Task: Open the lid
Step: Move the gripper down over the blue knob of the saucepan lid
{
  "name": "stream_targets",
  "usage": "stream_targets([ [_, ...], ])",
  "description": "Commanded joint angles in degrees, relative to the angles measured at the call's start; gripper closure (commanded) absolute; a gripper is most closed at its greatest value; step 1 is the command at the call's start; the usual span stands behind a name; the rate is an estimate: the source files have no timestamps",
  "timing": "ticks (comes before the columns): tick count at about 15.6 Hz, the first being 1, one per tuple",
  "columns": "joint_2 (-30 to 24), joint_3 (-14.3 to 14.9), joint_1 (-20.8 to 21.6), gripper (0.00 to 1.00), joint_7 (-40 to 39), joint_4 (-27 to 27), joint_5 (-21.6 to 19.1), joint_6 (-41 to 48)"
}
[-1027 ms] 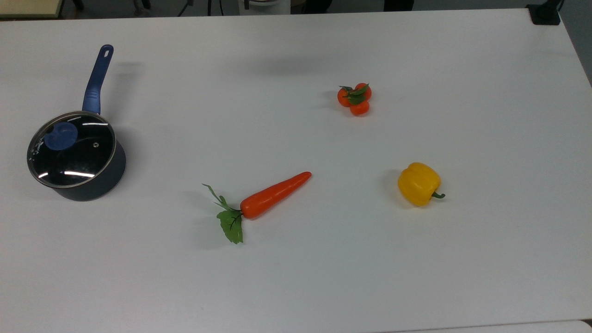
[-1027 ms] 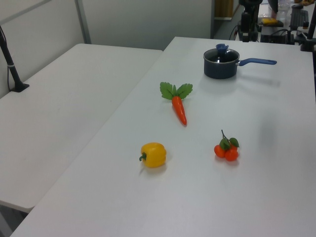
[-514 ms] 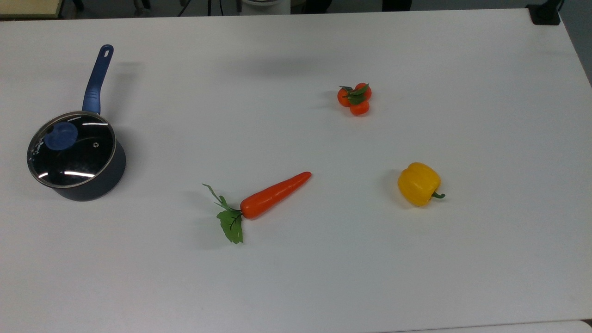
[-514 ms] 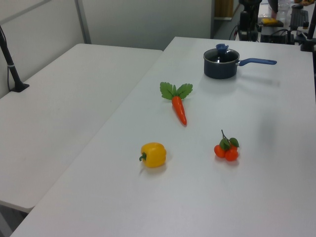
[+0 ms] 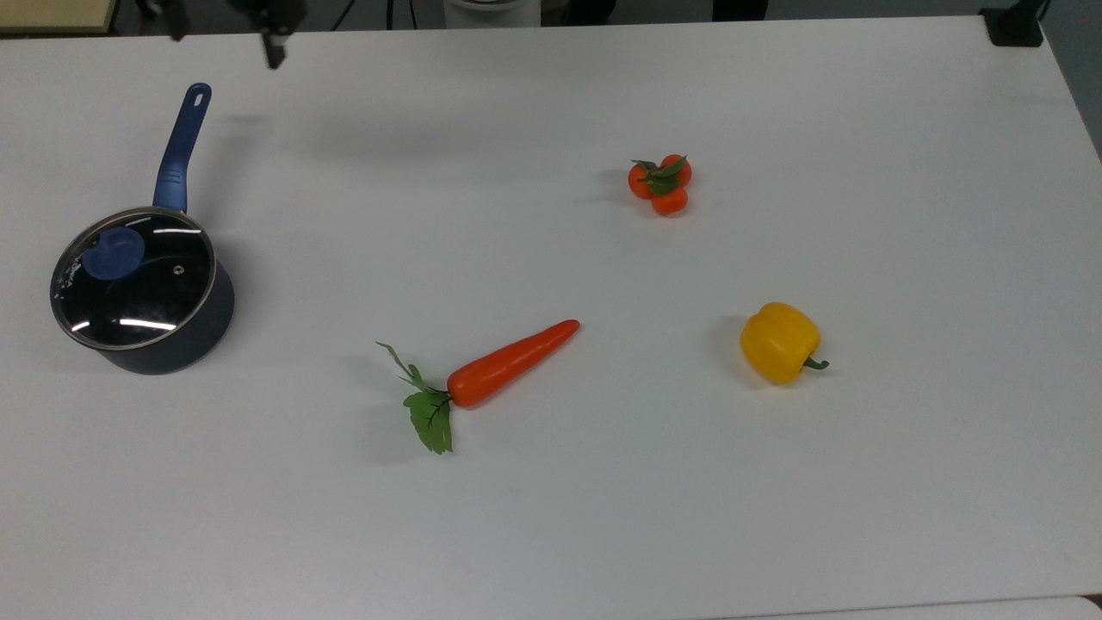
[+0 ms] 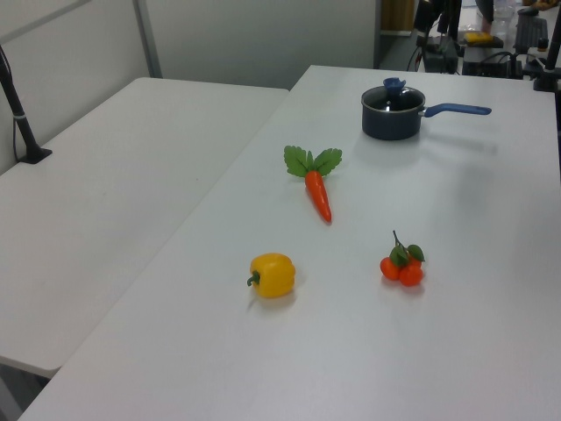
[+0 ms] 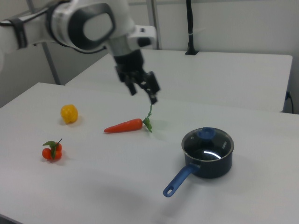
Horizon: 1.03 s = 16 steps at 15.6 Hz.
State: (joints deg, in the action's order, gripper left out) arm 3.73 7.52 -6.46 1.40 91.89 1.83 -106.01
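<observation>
The lid (image 5: 146, 293) is a clear glass disc with a metal rim and a blue knob (image 5: 114, 256). It sits closed on a dark saucepan (image 5: 176, 351) with a long blue handle (image 5: 180, 146) at the top view's left. The lid (image 7: 208, 143) also appears in the right view, and the lid (image 6: 392, 96) in the left view. My gripper (image 7: 142, 92) hangs open and empty in the air, well above the table and apart from the pan. In the top view my gripper (image 5: 225, 33) is at the upper left edge, beyond the handle's end.
A carrot (image 5: 508, 363) lies mid-table. A cluster of small tomatoes (image 5: 660, 184) and a yellow pepper (image 5: 779, 342) lie toward the top view's right. A second white table (image 6: 114, 202) adjoins on the left view's left.
My gripper has come into the top view at its upper left edge, where only the table showed before. The pan, lid and vegetables have not moved.
</observation>
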Motion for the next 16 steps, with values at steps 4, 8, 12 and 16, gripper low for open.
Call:
stream_targets([
  [4,8.3,0.0,-6.9,0.0,0.8,-1.3,-2.6,-15.2],
  [8,13.7,0.0,-8.7,0.0,0.8,-1.3,-4.5,-23.9],
  [12,18.0,0.0,-9.3,0.0,0.2,-1.4,-4.4,-30.5],
  [16,20.4,0.0,-9.5,0.0,0.4,-1.3,-4.3,-33.2],
])
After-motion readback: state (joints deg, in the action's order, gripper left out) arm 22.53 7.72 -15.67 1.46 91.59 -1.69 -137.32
